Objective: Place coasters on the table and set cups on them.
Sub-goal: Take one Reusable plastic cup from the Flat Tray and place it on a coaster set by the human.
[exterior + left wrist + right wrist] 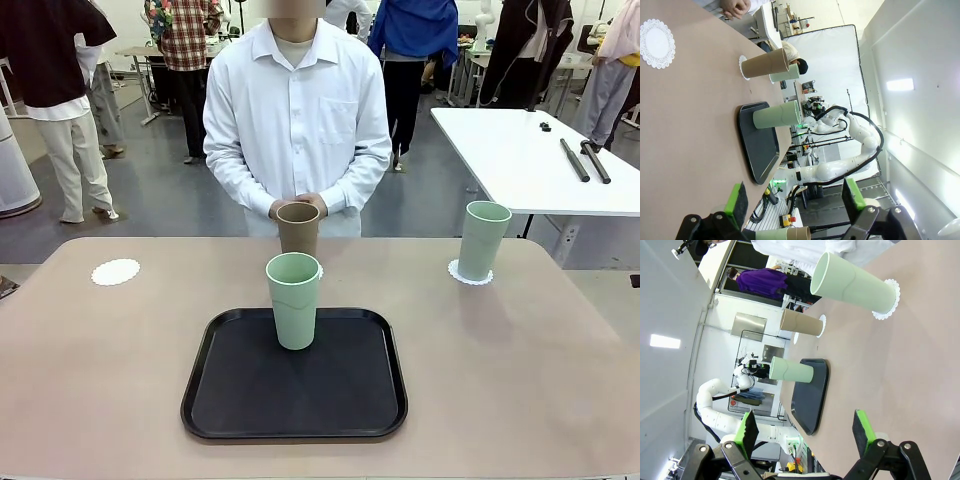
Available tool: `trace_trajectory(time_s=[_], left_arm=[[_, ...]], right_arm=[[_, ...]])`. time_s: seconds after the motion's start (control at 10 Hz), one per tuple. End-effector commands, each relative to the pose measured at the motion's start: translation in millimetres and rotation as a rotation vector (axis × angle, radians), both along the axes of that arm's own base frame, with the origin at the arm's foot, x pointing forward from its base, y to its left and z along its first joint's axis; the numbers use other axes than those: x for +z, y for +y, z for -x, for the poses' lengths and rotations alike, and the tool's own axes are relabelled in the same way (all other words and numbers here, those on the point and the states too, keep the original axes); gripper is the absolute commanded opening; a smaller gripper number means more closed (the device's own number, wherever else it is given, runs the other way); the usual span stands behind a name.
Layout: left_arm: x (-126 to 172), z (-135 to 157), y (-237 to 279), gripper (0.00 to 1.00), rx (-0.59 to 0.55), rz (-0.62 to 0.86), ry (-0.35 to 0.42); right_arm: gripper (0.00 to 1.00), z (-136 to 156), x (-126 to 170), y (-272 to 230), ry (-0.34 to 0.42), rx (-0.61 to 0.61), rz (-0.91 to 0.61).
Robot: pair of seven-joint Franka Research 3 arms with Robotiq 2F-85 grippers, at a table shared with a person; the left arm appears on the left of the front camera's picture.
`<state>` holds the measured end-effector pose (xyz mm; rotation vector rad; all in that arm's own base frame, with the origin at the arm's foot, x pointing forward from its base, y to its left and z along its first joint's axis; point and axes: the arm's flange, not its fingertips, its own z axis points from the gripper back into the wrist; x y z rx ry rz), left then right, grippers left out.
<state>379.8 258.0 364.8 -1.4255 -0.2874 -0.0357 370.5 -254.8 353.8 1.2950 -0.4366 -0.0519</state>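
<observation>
One mint green cup (294, 300) stands upright on the black tray (240, 400) in the middle of the table (90, 360). Behind it, a tan cup (297, 228) stands on a coaster (743, 66). At the far right a second mint cup (483, 240) stands on a coaster (470, 272). A bare coaster (115, 271) lies at the far left. My left gripper (794, 197) is open and holds nothing, well back from the tray (760, 145). My right gripper (805, 429) is also open with nothing in it, back from the mint cup (855, 287) on its coaster.
A person in a white shirt stands at the far edge with hands (297, 205) clasped just behind the tan cup. A white table (520, 160) with black rods stands beyond the right corner. Bare tabletop lies on both sides of the tray.
</observation>
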Motion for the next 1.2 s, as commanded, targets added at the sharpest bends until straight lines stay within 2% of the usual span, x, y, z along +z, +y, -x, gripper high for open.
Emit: trace_trajectory(time_s=[0.0, 0.3, 0.5, 0.6, 0.9, 1.1], left_arm=[[2, 1, 1, 1.00, 0.002, 0.007, -0.014], [0, 0, 0, 1.00, 0.000, 0.000, 0.000], [12, -8, -10, 1.00, -0.019, -0.050, -0.042], [43, -25, -40, 1.00, -0.084, -0.118, -0.104], [110, -55, -143, 1.00, -0.202, -0.378, -0.266], [124, -64, -202, 1.00, -0.293, -0.563, -0.352]], right_arm=[[1.00, 1, 0, -1, 0.000, -0.004, -0.001], [1.00, 1, 0, -1, 0.000, -0.004, -0.001], [1.00, 1, 0, -1, 0.000, -0.004, -0.001], [1.00, 1, 0, -1, 0.000, -0.004, -0.001], [1.00, 1, 0, -1, 0.000, -0.004, -0.001], [1.00, 1, 0, -1, 0.000, -0.004, -0.001]])
